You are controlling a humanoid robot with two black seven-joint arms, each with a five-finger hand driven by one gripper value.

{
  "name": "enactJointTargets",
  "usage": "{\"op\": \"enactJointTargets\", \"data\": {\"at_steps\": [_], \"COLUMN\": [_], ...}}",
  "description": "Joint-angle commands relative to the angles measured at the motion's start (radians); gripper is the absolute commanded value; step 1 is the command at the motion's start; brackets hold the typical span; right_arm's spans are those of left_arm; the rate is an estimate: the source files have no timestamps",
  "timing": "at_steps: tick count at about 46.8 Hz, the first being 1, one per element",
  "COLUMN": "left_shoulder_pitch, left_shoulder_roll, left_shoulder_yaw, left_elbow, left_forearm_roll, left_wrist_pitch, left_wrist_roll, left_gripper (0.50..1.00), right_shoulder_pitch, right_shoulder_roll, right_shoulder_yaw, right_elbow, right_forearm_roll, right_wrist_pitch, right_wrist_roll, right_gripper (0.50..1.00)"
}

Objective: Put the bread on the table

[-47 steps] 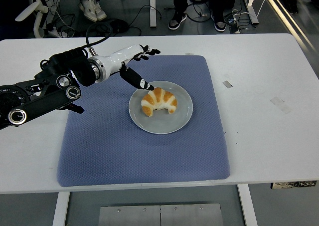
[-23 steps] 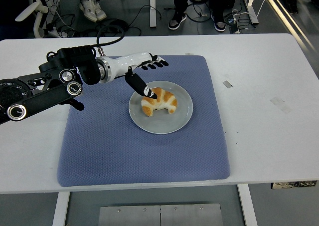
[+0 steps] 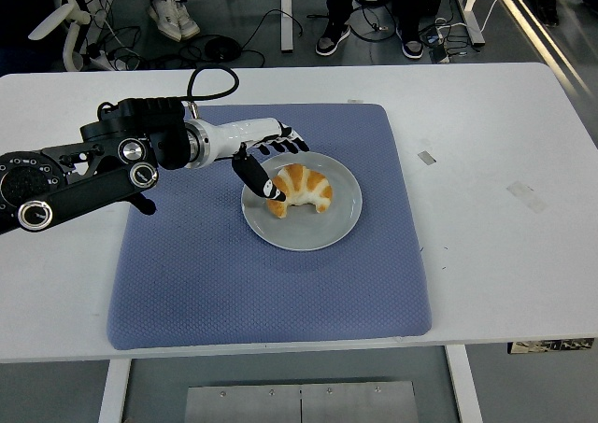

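On the plate [image 3: 327, 232] — bread [image 3: 301, 189] against left hand [image 3: 264, 162].

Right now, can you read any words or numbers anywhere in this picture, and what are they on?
There are none I can read.
No print shows on the plate, the croissant, the blue mat or the white table.
The two grey tape pieces on the table look blank.
The left hand and its arm show only round fittings, with no readable markings.

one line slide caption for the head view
Left robot hand reaches the croissant on a grey plate.
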Motion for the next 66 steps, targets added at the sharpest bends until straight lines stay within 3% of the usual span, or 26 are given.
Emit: {"op": "enactJointTargets", "data": {"at_steps": [1, 12, 25, 36, 48, 57, 66], "left_shoulder_pitch": [-0.006, -0.014, -0.026, -0.024, -0.014, -0.011, 0.005], "left_shoulder_roll": [0.007, 0.01, -0.027, -0.029, -0.03, -0.036, -0.041], "left_shoulder_yaw": [-0.009, -0.016, -0.004, 0.077, 0.103, 0.166, 0.168], "left_elbow": [0.0, 0.0, -0.01, -0.089, -0.093, -0.093, -0.089], "left_forearm_roll": [-0.002, 0.017, 0.162, 0.221, 0.244, 0.244, 0.247], "left_wrist_pitch": [0.004, 0.005, 0.013, 0.183, 0.217, 0.274, 0.285], "left_wrist_roll": [0.002, 0.011, 0.035, 0.035, 0.038, 0.038, 0.037], "left_gripper": [0.902, 0.916, 0.916, 0.918, 0.918, 0.918, 0.916], "right_shoulder_pitch": [0.0, 0.0, 0.0, 0.0, 0.0, 0.0, 0.0], "right_shoulder_roll": [0.0, 0.0, 0.0, 0.0, 0.0, 0.0, 0.0], "right_shoulder_yaw": [0.0, 0.0, 0.0, 0.0, 0.0, 0.0, 0.0], "right_elbow": [0.0, 0.0, 0.0, 0.0, 0.0, 0.0, 0.0], "right_forearm_roll": [0.0, 0.0, 0.0, 0.0, 0.0, 0.0, 0.0], "right_wrist_pitch": [0.0, 0.0, 0.0, 0.0, 0.0, 0.0, 0.0], "right_wrist_roll": [0.0, 0.0, 0.0, 0.0, 0.0, 0.0, 0.0], "right_gripper": [1.0, 1.0, 1.0, 1.0, 1.0, 1.0, 1.0]}}
